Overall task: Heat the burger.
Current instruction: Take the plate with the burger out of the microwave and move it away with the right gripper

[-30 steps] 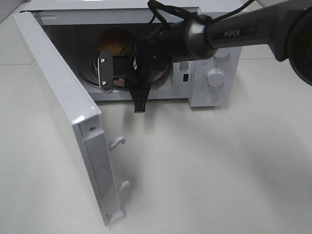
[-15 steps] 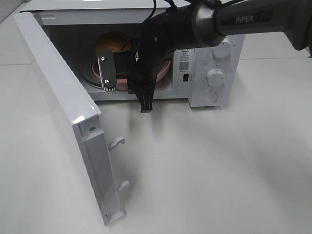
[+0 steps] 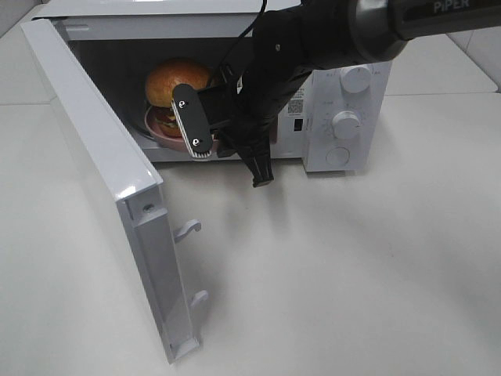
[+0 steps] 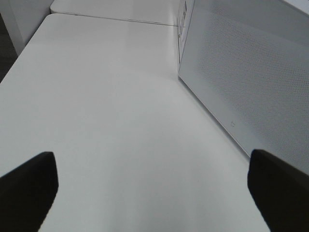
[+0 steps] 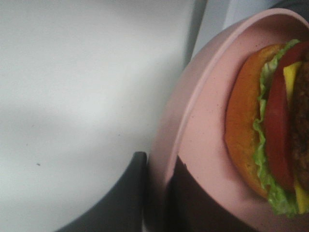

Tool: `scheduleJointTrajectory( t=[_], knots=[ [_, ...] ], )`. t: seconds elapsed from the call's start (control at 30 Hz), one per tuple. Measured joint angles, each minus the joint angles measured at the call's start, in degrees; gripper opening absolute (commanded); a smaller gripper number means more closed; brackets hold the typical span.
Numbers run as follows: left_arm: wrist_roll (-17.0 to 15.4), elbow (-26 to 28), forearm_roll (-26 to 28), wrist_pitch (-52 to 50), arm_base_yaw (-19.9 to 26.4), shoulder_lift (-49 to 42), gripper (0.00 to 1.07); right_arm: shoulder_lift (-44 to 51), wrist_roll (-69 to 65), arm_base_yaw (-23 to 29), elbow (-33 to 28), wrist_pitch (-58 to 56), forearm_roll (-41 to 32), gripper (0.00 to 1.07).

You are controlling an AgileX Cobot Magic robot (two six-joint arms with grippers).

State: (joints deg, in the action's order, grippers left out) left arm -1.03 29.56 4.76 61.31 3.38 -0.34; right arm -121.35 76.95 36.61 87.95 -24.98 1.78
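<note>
Table (image 3: 376,266): smooth white top, bare and roomy in front of the microwave and out to the right.
Left gripper (image 4: 154,193): jaws spread wide, nothing between them; only two dark fingertips show at the frame's lower corners, above open table, beside a perforated white panel (image 4: 251,82).
Door (image 3: 117,180): swung open, glossy white, its free edge with two latch hooks jutting to the right.
Microwave (image 3: 344,94): white box, dark cavity, round knobs on its right panel; top edge cut off.
Burger (image 3: 176,78): inside the cavity on a pink plate (image 3: 160,129), glossy domed bun, lettuce and cheese layers; right part hidden by the arm.
Right gripper (image 5: 157,193): narrowed onto the pink plate's rim at the cavity mouth, one finger on either side of the rim; fingertips dark and blurred.
</note>
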Motion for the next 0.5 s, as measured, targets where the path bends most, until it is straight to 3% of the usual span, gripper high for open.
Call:
scheduleJointTrajectory(
  t=[0.5],
  knots=[
    [0.0,0.0,0.0,0.0,0.0,0.0,1.00,8.1,9.7,-0.6,-11.2,5.8,-5.7,0.00]
  ],
)
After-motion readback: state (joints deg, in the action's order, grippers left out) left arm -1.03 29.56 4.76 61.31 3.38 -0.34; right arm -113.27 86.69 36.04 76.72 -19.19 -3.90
